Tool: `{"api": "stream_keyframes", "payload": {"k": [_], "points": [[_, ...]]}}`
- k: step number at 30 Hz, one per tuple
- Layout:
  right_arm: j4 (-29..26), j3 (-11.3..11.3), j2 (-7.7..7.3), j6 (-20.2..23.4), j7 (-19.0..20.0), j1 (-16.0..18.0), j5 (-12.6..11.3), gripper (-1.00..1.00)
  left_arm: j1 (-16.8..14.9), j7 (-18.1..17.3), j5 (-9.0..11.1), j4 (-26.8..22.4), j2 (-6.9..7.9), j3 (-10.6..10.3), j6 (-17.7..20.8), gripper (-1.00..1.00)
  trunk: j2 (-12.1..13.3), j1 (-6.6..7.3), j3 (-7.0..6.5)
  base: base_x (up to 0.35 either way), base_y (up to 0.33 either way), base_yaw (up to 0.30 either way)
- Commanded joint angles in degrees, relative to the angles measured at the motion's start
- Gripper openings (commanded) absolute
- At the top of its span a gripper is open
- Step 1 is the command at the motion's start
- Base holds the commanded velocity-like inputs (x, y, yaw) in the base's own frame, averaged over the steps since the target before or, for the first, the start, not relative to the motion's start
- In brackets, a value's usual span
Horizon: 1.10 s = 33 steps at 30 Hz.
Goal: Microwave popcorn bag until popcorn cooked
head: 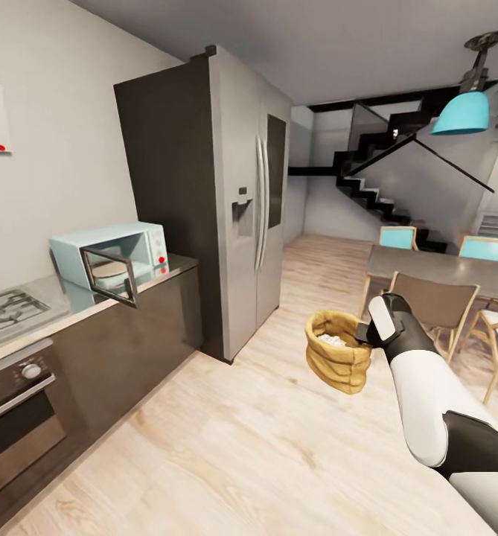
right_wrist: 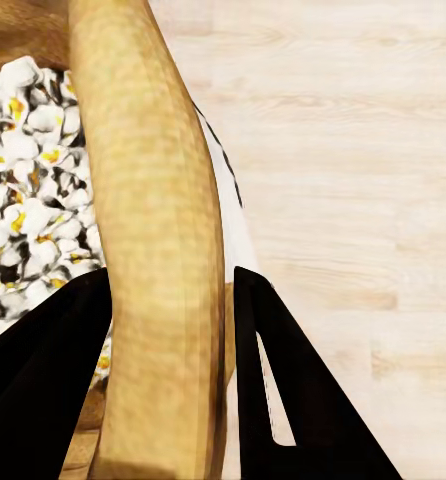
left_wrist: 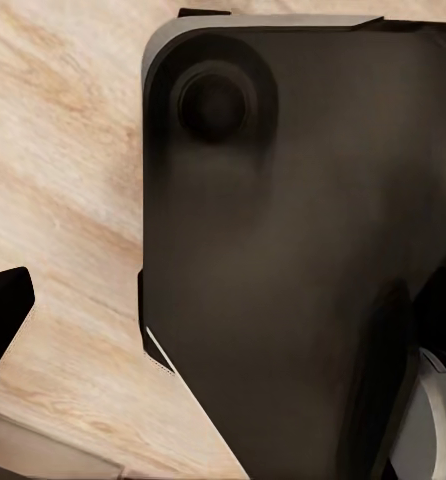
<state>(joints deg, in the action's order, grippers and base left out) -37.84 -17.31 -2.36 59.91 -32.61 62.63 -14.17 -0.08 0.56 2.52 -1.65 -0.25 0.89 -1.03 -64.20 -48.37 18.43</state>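
My right gripper (head: 366, 332) is shut on the popcorn bag (head: 338, 362), a tan sack with a rolled rim, and holds it in the air over the wooden floor. In the right wrist view, the black fingers (right_wrist: 303, 400) stand on either side of the popcorn bag's rim (right_wrist: 168, 250), one inside and one outside. White puffed popcorn (right_wrist: 28, 170) fills the sack, and the popcorn (head: 330, 340) also shows from above. The pale blue microwave (head: 141, 249) stands on the grey countertop (head: 66, 301) at the left, its door (head: 111, 277) swung open. A black fingertip (left_wrist: 3, 310) shows in the left wrist view.
A gas hob (head: 7, 307) and a built-in oven (head: 18, 406) sit left of the microwave. A tall steel fridge (head: 237, 201) stands beyond the counter. A dining table (head: 435, 264) with chairs (head: 435, 301) is at the right, close behind the bag. A dark part of the robot's body (left_wrist: 303, 250) shows over the floor.
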Motion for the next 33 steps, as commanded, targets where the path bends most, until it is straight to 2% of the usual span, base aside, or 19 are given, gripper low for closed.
{"api": "stream_keyframes", "payload": {"k": [1, 33], "points": [[-0.04, -0.01, 0.04, 0.09, -0.59, 0.04, -0.64, -1.00, -0.01, 0.06, 0.26, -0.02, -0.01, 0.07, -0.11, 1.00, -0.03, -0.04, 0.06, 0.322, -0.026, 0.000], [0.06, 0.00, 0.44, 0.09, -0.62, 0.04, -0.83, -1.00, -0.01, 0.06, 0.30, -0.02, 0.01, 0.00, -0.11, 1.00, -0.03, -0.04, 0.06, 0.321, -0.136, 0.000]]}}
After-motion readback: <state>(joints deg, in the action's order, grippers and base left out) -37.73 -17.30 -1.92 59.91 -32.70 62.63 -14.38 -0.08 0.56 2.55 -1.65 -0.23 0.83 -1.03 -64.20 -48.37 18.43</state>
